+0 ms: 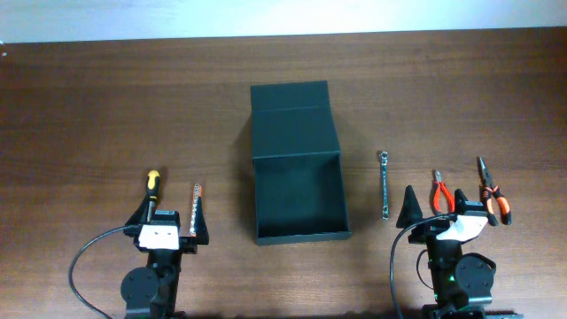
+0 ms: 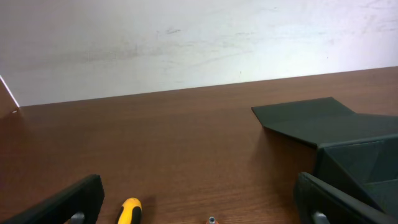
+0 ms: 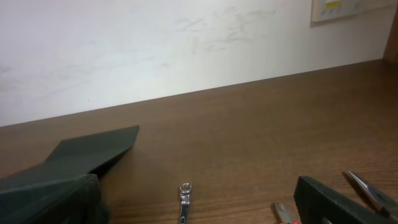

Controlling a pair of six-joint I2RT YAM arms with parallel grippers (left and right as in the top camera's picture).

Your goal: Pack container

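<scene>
The container (image 1: pixel 298 232) is a dark green-black box in the table's middle, open, its flap lid (image 1: pixel 291 95) lying flat behind it. It also shows in the left wrist view (image 2: pixel 348 134) and the right wrist view (image 3: pixel 74 155). A yellow-and-black screwdriver (image 1: pixel 152 186) (image 2: pixel 130 211) and a thin orange-ended tool (image 1: pixel 197 199) lie at the left. A silver wrench (image 1: pixel 384 184) (image 3: pixel 184 198), red pliers (image 1: pixel 440 190) and orange-handled pliers (image 1: pixel 492 193) lie at the right. My left gripper (image 1: pixel 173 223) and right gripper (image 1: pixel 434 208) are both open and empty, near the front edge.
A white wall rises behind the table's far edge. Black cables curl by each arm base (image 1: pixel 84 257).
</scene>
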